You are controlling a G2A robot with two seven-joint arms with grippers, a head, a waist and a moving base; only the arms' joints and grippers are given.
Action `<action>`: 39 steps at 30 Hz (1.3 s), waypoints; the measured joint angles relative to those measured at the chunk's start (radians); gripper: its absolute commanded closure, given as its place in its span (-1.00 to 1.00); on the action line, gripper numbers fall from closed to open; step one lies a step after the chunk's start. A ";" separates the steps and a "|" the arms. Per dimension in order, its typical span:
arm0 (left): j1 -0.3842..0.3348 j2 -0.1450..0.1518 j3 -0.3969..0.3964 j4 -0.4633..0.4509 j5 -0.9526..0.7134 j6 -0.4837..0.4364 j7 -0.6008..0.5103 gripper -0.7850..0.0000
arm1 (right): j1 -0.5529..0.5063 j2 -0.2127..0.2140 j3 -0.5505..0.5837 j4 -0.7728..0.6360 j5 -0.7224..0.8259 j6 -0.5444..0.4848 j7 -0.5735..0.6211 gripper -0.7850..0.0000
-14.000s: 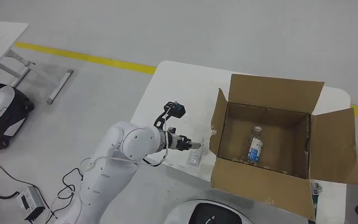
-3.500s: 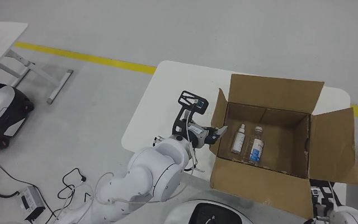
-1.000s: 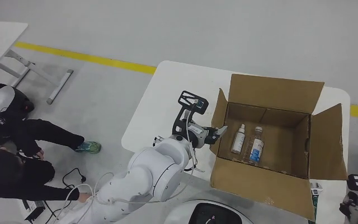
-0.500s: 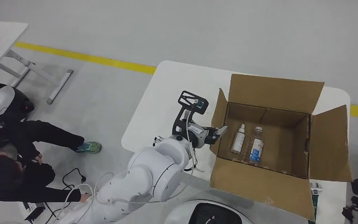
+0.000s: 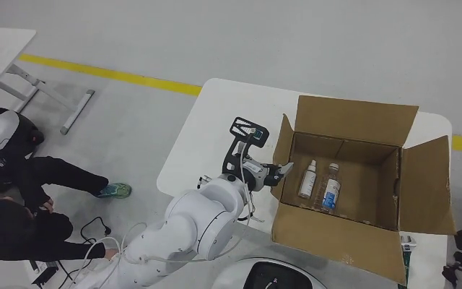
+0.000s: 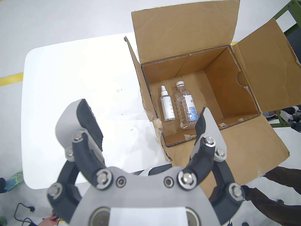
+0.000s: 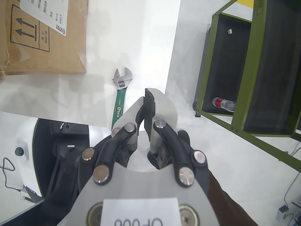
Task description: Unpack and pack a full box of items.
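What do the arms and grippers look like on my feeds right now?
The left arm has a bulky, glossy white shell. The left gripper and right gripper share silver plates, black linkages with round bolts, pale fingers lined with black ribbed pads. Each carries a white label.

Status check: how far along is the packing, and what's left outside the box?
Done: a spray bottle and a clear water bottle lie side by side on the floor of the box. In hand: nothing; the left pincer hangs open and empty by the box, the right pincer is shut on nothing. To do: a green-handled wrench lies on the table beside the box, near the right pincer, likely the next pick.
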 measured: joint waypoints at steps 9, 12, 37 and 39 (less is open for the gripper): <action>0.000 0.000 0.000 0.000 0.000 0.000 0.000 -1.00 | -0.006 0.003 -0.010 -0.002 -0.041 -0.012 -0.023 1.00; 0.000 0.000 0.000 0.000 0.000 0.000 0.000 -1.00 | 0.005 0.007 -0.033 -0.037 -0.114 -0.003 0.036 1.00; 0.000 0.000 0.000 0.000 0.000 0.000 0.000 -1.00 | 0.004 -0.011 -0.092 0.056 0.059 0.358 0.195 1.00; 0.000 0.000 0.000 0.000 0.000 0.000 0.000 -1.00 | 0.005 -0.011 -0.092 0.057 0.058 0.358 0.197 1.00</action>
